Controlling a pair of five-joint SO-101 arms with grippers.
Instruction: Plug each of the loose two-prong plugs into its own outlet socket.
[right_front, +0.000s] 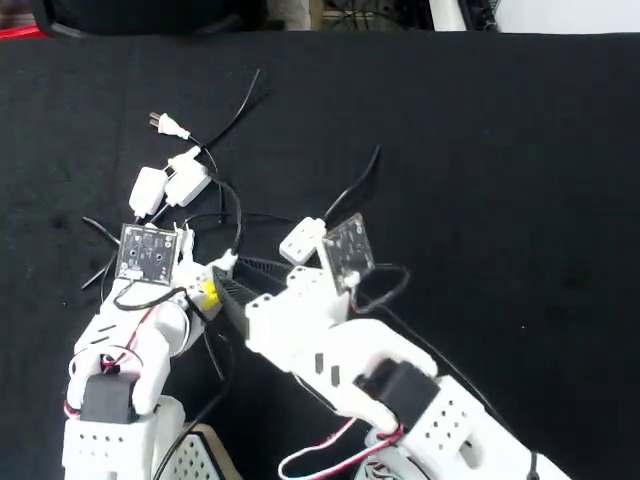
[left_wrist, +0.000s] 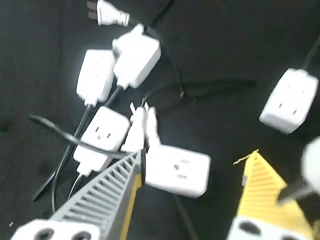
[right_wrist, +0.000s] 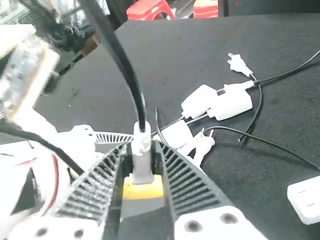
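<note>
My right gripper (right_wrist: 142, 146) is shut on a white two-prong plug (right_wrist: 141, 155) whose black cable rises from it. In the high view this gripper (right_front: 228, 276) is raised beside the left arm's wrist. My left gripper (left_wrist: 197, 157) is open, its grey finger (left_wrist: 117, 182) and yellow finger (left_wrist: 260, 187) on either side of a white outlet socket (left_wrist: 177, 170). Just beyond that socket lie two loose white plugs (left_wrist: 142, 125) and another socket (left_wrist: 100, 134). Farther off sit two more sockets (right_front: 148, 190) (right_front: 188, 180) and a loose plug (right_front: 168, 125).
A separate white socket (right_front: 303, 240) lies near the right arm's camera board (right_front: 350, 250). Black cables (right_front: 232, 210) loop among the sockets on the black tabletop (right_front: 500, 150). The table's right half and far side are open room.
</note>
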